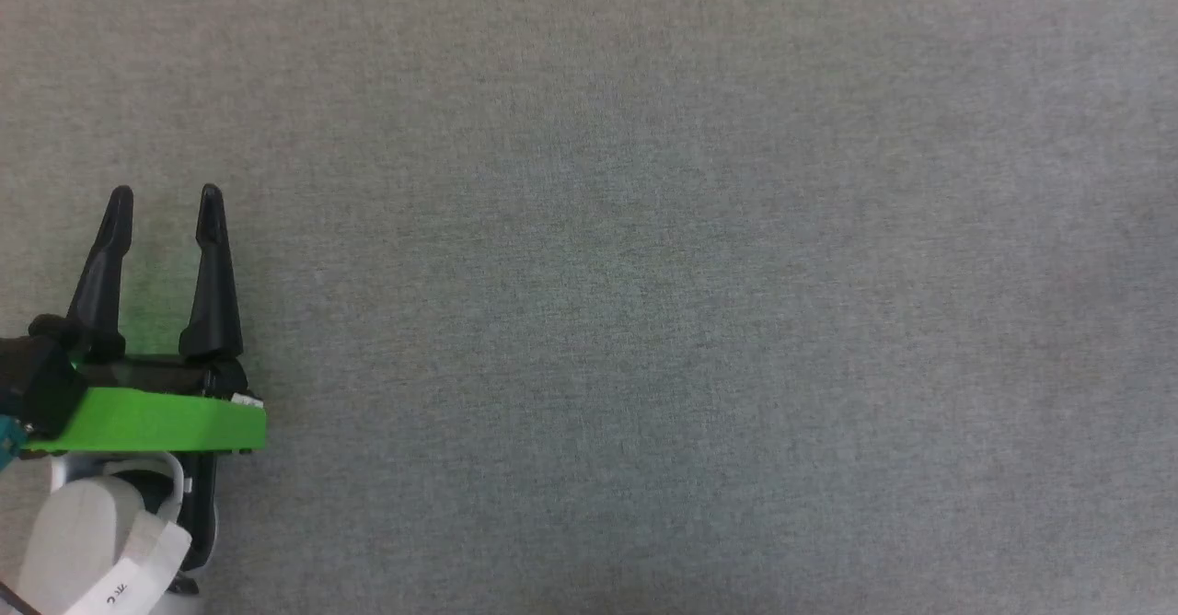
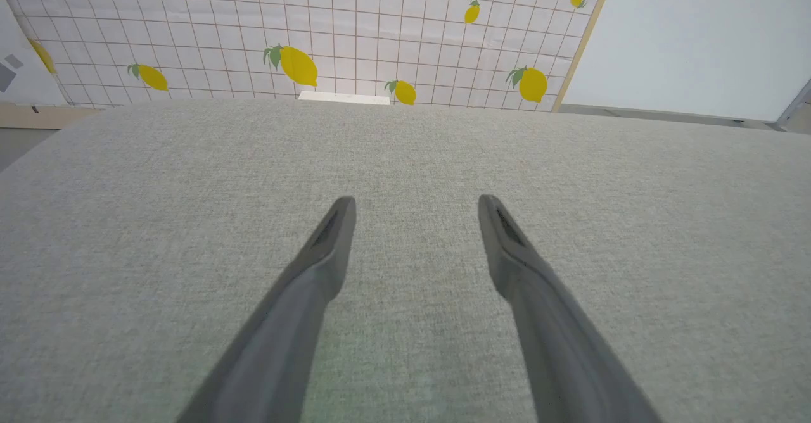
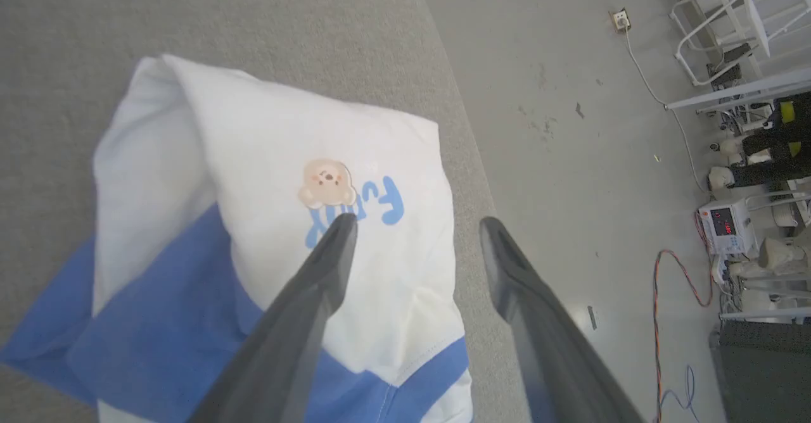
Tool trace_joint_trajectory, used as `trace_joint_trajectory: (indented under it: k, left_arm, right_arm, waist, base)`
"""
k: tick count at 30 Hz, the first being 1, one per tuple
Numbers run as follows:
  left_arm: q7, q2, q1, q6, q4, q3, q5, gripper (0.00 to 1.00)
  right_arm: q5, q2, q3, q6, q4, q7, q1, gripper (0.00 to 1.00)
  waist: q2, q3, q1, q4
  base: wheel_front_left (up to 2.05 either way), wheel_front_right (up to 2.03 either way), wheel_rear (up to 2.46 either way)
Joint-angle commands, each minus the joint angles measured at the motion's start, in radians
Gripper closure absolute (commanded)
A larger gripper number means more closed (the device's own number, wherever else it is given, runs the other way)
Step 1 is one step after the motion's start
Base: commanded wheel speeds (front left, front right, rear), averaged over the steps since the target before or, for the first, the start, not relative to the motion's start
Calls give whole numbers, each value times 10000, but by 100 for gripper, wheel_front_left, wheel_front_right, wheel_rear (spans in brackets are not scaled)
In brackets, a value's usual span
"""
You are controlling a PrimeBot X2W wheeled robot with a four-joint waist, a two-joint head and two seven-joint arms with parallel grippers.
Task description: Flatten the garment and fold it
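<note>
Partly hidden blue lettering point(image 3: 388, 202) on garment point(image 3: 253, 125)

Tabletop point(image 1: 699, 256): grey woven cloth cover, matt, fine rough weave.
Left gripper point(image 1: 166, 196) fingers point(image 1: 213, 274): dark, matt, smooth, plastic-looking.
Right gripper point(image 3: 415, 220) fingers point(image 3: 304, 321): same dark matt finish.
Bracket point(image 1: 156, 420) behind left fingers: bright green smooth plastic.
Forearm shell point(image 1: 78, 541): pale, smooth, slight gloss.
Garment point(image 3: 279, 132): soft matt cloth, white body, blue sleeves point(image 3: 158, 309); flat printed bear point(image 3: 326, 182) and lettering.
Floor point(image 3: 557, 157): hard, smooth, grey, scuffed.
Lemon-print sheet point(image 2: 355, 24): thin, creased, matt.
</note>
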State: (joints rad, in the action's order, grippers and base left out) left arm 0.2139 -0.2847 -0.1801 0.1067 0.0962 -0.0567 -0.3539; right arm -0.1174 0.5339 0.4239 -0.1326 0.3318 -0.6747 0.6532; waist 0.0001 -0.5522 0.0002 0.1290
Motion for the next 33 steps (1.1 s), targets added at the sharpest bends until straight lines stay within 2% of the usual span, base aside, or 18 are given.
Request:
trace_joint_trajectory:
  k: [1,8,11,15,18,20,24,27,33]
  left_arm:
    - [94,51,84,-76,-97,-58,-101,0]
    - [275,402,242,-281,-547,-198,-281,0]
    - [336,641,318,-404,-767,-222,-339,0]
    - [394,898,475,-704,-960,-437,-383,0]
    - [424,1074,566,-812,-1014,-491,-379,0]
    - [441,1170,581,-851,-1092,-529,-365,0]
    - [461,1353,550,-951,-1182,-570,-279,0]
    - [467,1456,588,-954,-1346,-450,-152,0]
    - [474,1572,681,-993,-1604,-276,140,0]
  right_arm:
    - [302,-10,-169,19,-157,391,267,0]
    - [1767,-34,-2284,19,-983,1883,963,0]
    - [2283,-566,-3156,19,-1290,2570,1225,0]
    - [2715,-1650,-4057,19,-1627,3580,1246,0]
    - [2826,-2542,-4239,19,-1758,4538,997,0]
    - [2771,-3418,-4112,19,-1854,5377,616,0]
    - [2542,-4421,-4002,19,-2043,6850,-398,0]
    - [2422,-4746,-3662,19,-2053,7851,-1266,0]
    - [2890,-4831,-3261,19,-1770,8662,-2902,0]
  waist:
    - [-1,657,-2,94]
    - [-1,2064,-2,89]
    - [-1,2758,-2,-39]
    - [-1,3515,-2,-167]
    - [-1,3959,-2,-328]
    - [-1,4251,-2,-472]
    - [-1,4609,-2,-728]
    - [-1,4885,-2,-923]
    - [-1,5285,-2,-1043]
  base:
    - [0,0,0]
    - [0,0,0]
    - [0,0,0]
    - [0,0,0]
    - [0,0,0]
    - [0,0,0]
    - [0,0,0]
    - [0,0,0]
    - [0,0,0]
